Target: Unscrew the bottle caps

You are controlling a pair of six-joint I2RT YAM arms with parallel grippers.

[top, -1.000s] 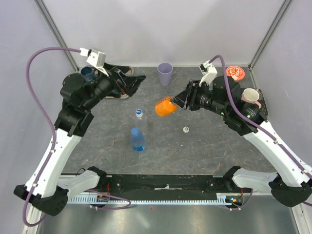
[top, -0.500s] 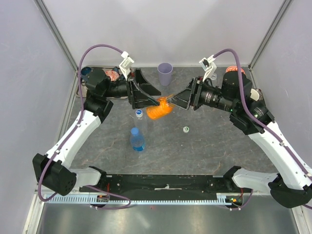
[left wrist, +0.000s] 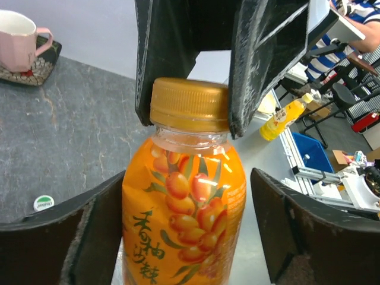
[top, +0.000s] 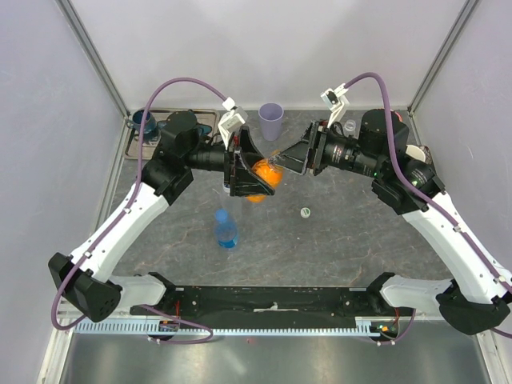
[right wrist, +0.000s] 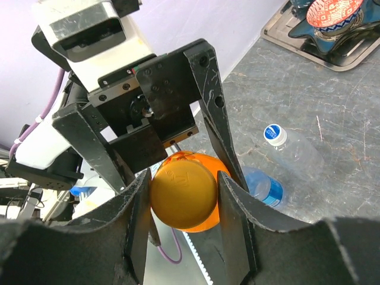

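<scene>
The short orange bottle hangs in the air over the middle of the table. My right gripper is shut on its orange cap, one finger on each side. My left gripper straddles the bottle's body: the left finger touches the label, the right finger stands a little apart, so it is open. A blue bottle with its blue cap stands nearer the front. A clear bottle with a white cap stands on the table. A loose white-and-green cap lies to the right.
A lilac cup stands at the back centre. A pink mug sits on a coaster at the back right. A patterned bowl rests on a tray at the back left, beside a dark blue cup.
My left arm swung from the back left corner to the orange bottle and its jaws have started narrowing around the body. The right gripper carried the bottle slightly back and up.
</scene>
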